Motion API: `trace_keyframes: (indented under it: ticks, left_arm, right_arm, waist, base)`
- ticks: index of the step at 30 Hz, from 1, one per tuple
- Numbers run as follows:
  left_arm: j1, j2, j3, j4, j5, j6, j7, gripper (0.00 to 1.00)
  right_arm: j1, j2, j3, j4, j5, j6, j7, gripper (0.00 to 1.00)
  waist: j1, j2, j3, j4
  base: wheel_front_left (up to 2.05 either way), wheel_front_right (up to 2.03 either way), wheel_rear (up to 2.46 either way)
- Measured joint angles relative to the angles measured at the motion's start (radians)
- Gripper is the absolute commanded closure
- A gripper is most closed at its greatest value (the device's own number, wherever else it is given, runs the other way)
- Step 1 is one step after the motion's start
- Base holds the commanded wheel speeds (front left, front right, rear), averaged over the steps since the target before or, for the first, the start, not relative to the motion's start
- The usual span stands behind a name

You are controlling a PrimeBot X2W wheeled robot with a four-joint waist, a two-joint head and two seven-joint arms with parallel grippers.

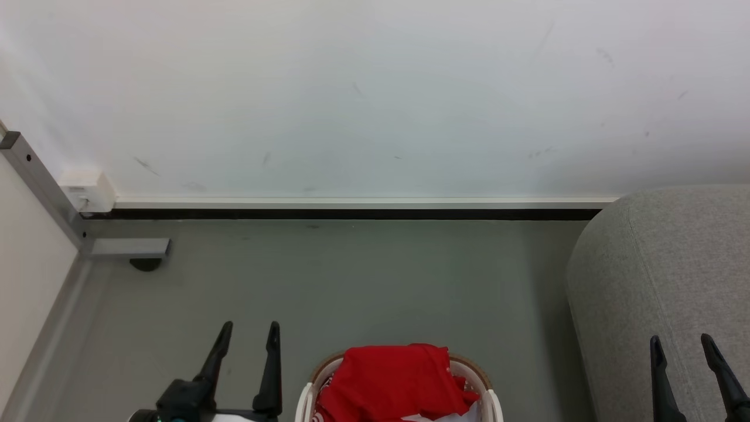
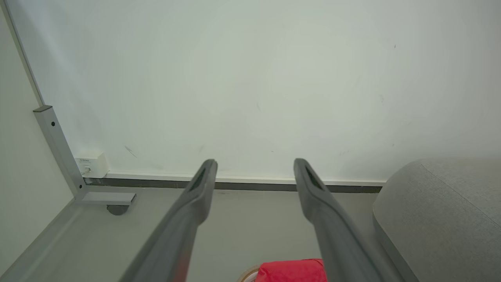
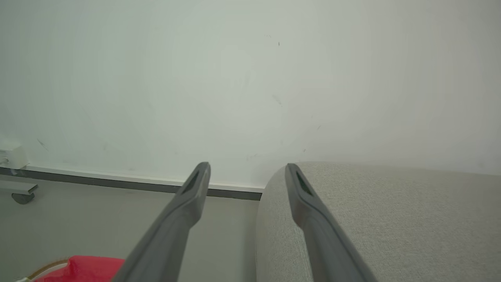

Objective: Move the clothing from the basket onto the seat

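The red clothing (image 1: 395, 381) lies heaped in the cream basket (image 1: 487, 404) at the bottom centre of the head view, a white patch showing at its lower edge. The grey seat (image 1: 662, 275) fills the right side. My left gripper (image 1: 249, 329) stands open to the left of the basket, nothing between its fingers. Over the seat's front part my right gripper (image 1: 682, 343) is open and empty too. In the left wrist view the left gripper (image 2: 254, 164) points at the wall, with the clothing (image 2: 291, 271) low between its fingers. The right gripper (image 3: 247, 168) straddles the seat's (image 3: 391, 219) edge.
A white wall (image 1: 375, 94) with a dark baseboard (image 1: 351, 214) closes off the far side. A grey metal frame leg (image 1: 41, 187) with a foot and caster (image 1: 145, 264) stands at the left, beside a small white box (image 1: 88, 190). Grey floor (image 1: 351, 281) lies between basket and wall.
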Motion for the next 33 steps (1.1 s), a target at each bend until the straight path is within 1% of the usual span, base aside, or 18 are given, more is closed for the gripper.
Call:
trace_keyframes:
  ticks: [8, 21, 26, 29, 33]
  left_arm:
    - [0.006, 0.001, -0.010, 0.000, 0.047, 0.004, -0.015, 0.00]
    - [0.006, 0.001, -0.010, 0.001, 0.047, 0.003, -0.015, 0.00]
    - [0.004, 0.001, -0.015, 0.006, 0.047, -0.008, -0.015, 0.00]
    - [-0.020, 0.001, -0.031, 0.011, 0.048, -0.024, -0.015, 0.00]
    - [-0.079, 0.001, -0.072, 0.040, 0.057, -0.061, -0.016, 0.00]
  right_arm:
    - [0.010, 0.009, -0.007, 0.000, -0.063, 0.000, -0.003, 0.00]
    - [0.009, 0.010, -0.009, 0.000, -0.062, 0.000, -0.004, 0.00]
    - [0.003, 0.010, -0.008, 0.000, -0.045, 0.000, -0.004, 0.00]
    - [-0.018, 0.010, -0.005, -0.008, -0.041, 0.000, -0.004, 0.00]
    - [-0.054, 0.010, -0.005, -0.024, -0.032, 0.000, -0.004, 0.00]
  waist:
    - [0.0000, 0.0000, 0.001, -0.002]
    - [0.0000, 0.0000, 0.008, -0.012]
    - [0.0000, 0.0000, 0.019, -0.018]
    - [0.0000, 0.0000, 0.041, -0.024]
    - [0.0000, -0.0001, 0.086, -0.034]
  base:
    - [0.00, 0.00, 0.00]
    - [0.00, 0.00, 0.00]
    - [0.00, 0.00, 0.00]
    - [0.00, 0.00, 0.00]
    - [0.00, 0.00, 0.00]
